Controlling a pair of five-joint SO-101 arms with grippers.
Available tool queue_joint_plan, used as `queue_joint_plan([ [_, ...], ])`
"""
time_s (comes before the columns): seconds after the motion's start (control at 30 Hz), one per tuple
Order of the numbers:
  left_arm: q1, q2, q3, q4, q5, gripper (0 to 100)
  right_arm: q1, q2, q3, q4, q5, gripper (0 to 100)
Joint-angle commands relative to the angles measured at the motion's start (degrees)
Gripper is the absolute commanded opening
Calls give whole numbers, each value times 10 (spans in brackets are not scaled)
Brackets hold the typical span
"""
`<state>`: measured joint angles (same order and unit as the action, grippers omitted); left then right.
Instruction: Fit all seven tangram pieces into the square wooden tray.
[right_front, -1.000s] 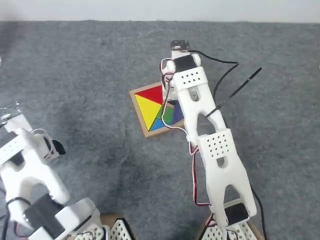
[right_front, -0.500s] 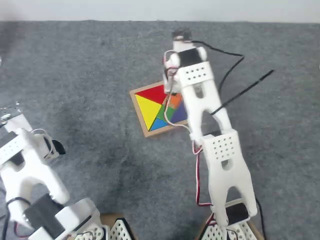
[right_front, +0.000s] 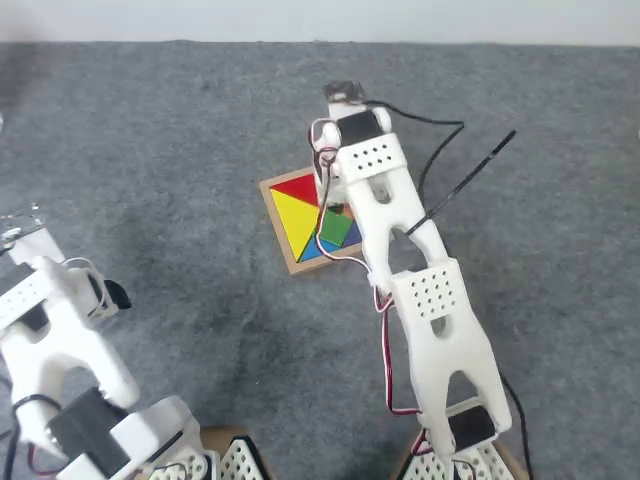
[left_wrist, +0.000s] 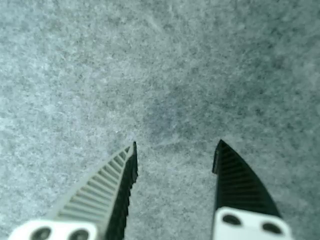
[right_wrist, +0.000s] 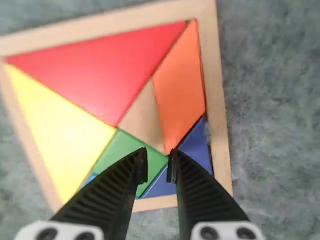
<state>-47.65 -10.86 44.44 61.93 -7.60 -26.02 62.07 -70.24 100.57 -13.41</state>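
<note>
Tray (right_wrist: 216, 100) lies on the grey felt tabletop (right_front: 170, 140), pale wall (right_front: 300, 20) behind; right wrist view reveals orange piece (right_wrist: 180, 90) beside bare wooden gap (right_wrist: 142, 117), arm-covered from above. Right end effector (right_wrist: 156, 164) narrow, empty; left end effector (left_wrist: 175, 150) wide

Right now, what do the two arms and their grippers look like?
Both are white plastic. The right arm has perforated plates, black motor blocks, and red, white and black wires looped along it; the left arm is built alike. The left gripper and right gripper each have two pointed, ribbed, mostly dark fingers on white bases with screws.
</note>
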Motion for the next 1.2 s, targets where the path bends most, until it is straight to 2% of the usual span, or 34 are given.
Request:
queue_joint_plan([
  [0.0, 4, -4, -5, 7, -9, 242, 20, 18, -5, 22, 8, 77],
  [0.4, 5, -4, -5, 7, -9, 242, -45, 62, -18, 21, 8, 77],
  [0.8, 5, -4, -5, 7, -9, 242, 68, 23, -25, 21, 25, 77],
  [1.17, 22, -4, -6, 7, -6, 242, 47, -90, -51, 23, 28, 78],
])
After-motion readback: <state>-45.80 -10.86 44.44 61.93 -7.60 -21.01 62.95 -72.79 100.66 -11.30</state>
